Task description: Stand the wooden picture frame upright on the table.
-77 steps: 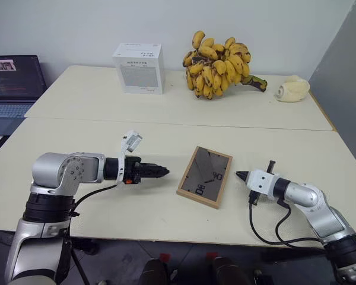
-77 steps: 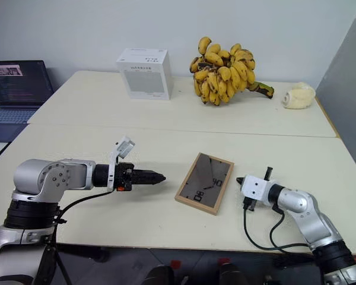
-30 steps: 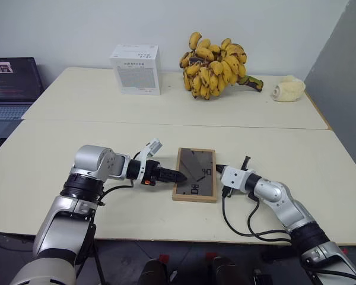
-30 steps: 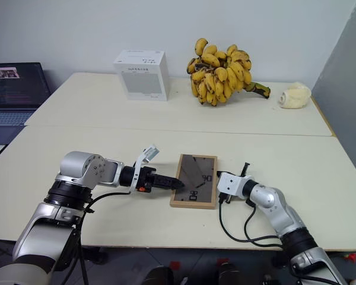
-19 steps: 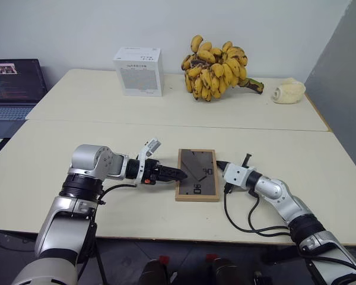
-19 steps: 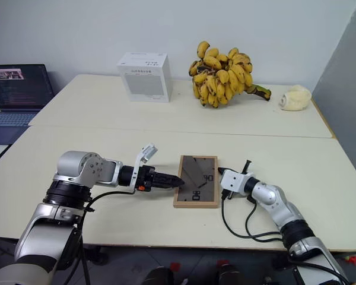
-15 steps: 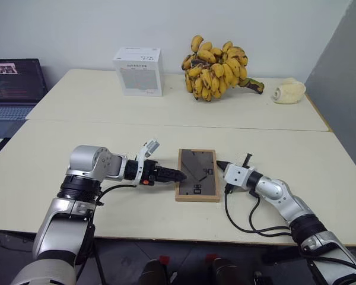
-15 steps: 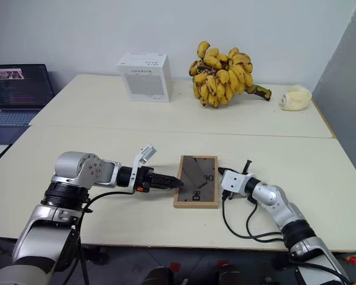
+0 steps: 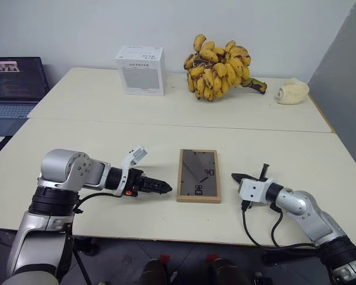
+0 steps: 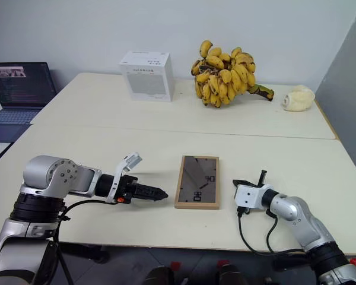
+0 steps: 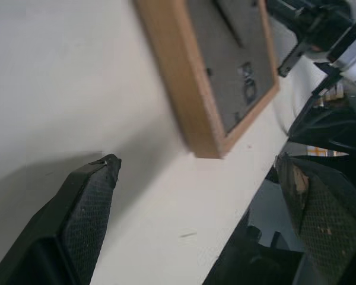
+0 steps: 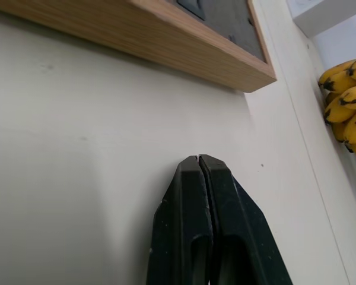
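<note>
Frame first: the wooden picture frame (image 9: 199, 176) is seen lying flat, back side up, near the front edge of the table (image 9: 95, 95), just in front of the seam that crosses it. Its dark grey back panel and the folded stand are turned upward, so the picture side is presumably pressed against the tabletop. It is squared to the front edge, a placement that offers both long side rails to a hand coming from either side.

The left hand (image 9: 161, 189) is held low over the table, near the frame's left rail but apart from it; in the left wrist view its fingers (image 11: 86, 205) are spread wide. The right hand (image 10: 237, 183) is held near the right rail, not touching, with its fingers (image 12: 204, 219) pressed together. Nothing is gripped by either. The frame is judged not yet lifted, and the stand not yet folded out.

Dark marks on the back panel can be made out but not read. Printing on the white box (image 9: 140, 70) at the far edge, beside the banana bunch (image 9: 220, 58), is too small to be read.
</note>
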